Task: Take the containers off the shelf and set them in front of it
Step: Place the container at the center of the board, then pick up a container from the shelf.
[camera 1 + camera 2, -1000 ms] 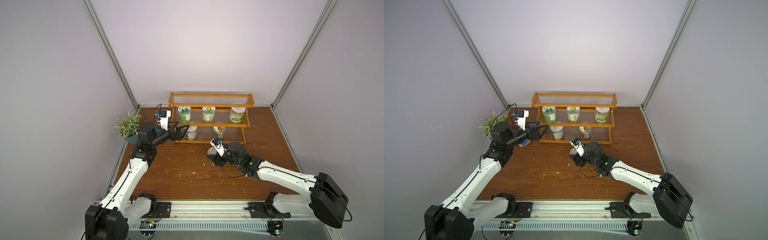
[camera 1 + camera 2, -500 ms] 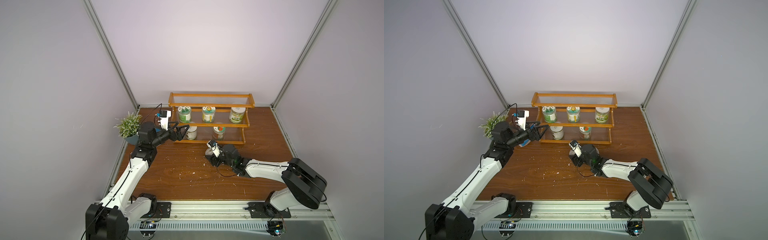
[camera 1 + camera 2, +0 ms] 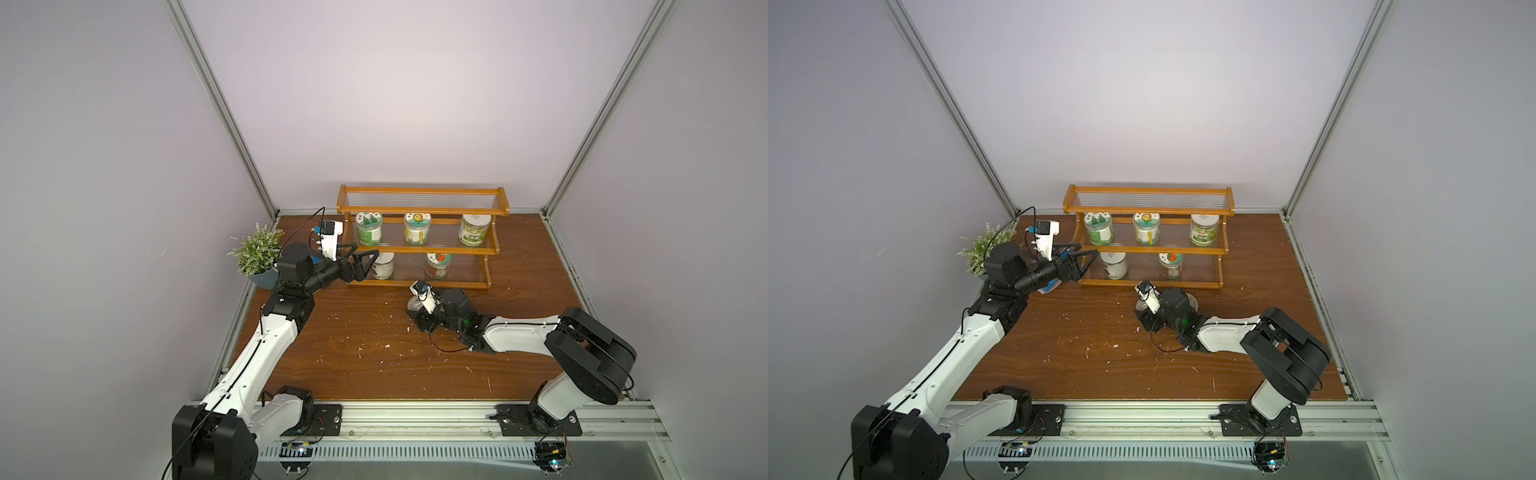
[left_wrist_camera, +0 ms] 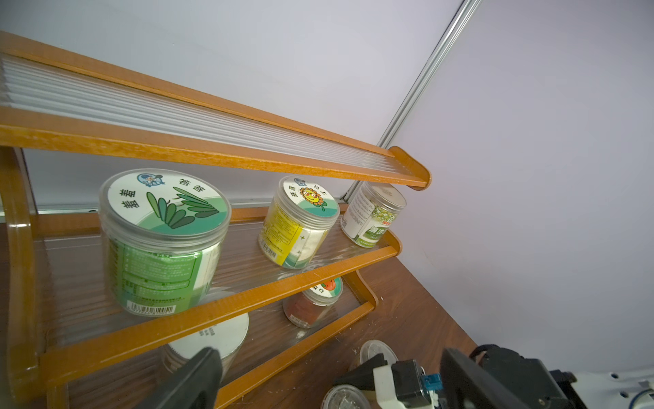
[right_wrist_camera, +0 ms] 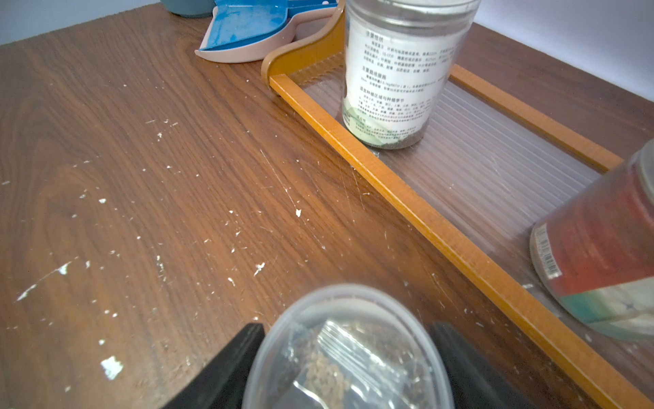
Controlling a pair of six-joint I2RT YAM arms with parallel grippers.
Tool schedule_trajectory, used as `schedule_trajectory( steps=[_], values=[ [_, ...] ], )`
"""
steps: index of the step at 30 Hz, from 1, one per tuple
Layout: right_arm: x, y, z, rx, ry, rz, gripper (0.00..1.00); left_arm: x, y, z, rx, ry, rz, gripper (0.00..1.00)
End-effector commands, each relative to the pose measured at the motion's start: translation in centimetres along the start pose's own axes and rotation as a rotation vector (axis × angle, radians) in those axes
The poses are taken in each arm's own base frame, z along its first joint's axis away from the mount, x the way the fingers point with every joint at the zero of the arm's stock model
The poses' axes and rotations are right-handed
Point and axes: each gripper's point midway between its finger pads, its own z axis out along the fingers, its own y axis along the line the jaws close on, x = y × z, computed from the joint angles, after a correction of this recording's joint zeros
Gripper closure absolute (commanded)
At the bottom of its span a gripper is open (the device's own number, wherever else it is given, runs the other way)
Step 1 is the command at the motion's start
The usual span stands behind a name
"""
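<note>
In both top views, the potted plant (image 3: 254,258) stood at the left edge of the bench (image 3: 365,357), by the left wall. The blue dustpan (image 3: 1049,287) lay just right of it.

Next came our left claw (image 3: 366,262), released, with its jaws spread wide. It was well above the lowest tier at the left end of the shelf (image 3: 422,202), clear of the white-lidded jar (image 3: 382,266).

The shelf stood at the back of the bench, centre frame. In the left wrist view, three jars stood upright in a row on its middle tier: the leaf-lid jar (image 4: 162,240), the sunflower-lid jar (image 4: 297,223) and the green-label jar (image 4: 373,216). On the lowest tier, the white-lidded jar stood at the left and the red-filled jar (image 4: 311,304) right of centre.

In front of the shelf, near centre frame, our right claw (image 5: 346,329) bracketed a clear cup (image 5: 339,368), one finger close on each side. We could not tell whether it was grasping the cup or had let go. A second clear cup (image 3: 1192,298) stood on the bench just right of that claw, near the shelf's front rail.
</note>
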Motion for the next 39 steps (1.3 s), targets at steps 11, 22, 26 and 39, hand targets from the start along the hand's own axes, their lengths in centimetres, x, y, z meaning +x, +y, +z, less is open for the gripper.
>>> schedule_trajectory(
  steps=[11, 22, 26, 39],
  values=[
    [-2.4, -1.0, -1.3, 0.049, -0.08, -0.011, 0.09, 0.9, 0.6, 0.3, -0.011, 0.019, 0.005, 0.0],
    [-7.6, -0.6, -6.8, -0.018, -0.099, -0.004, 0.01, 1.2, 2.6, 0.4, -0.138, 0.013, 0.055, 0.0],
    [-9.1, -0.8, -9.9, -0.067, -0.1, 0.021, 0.01, 1.6, 3.4, 0.5, -0.236, 0.008, 0.12, 0.01],
    [-12.0, -2.9, -17.3, -0.166, -0.193, 0.106, 0.01, 1.7, 6.9, 4.0, -0.397, -0.053, 0.192, 0.01]
  ],
)
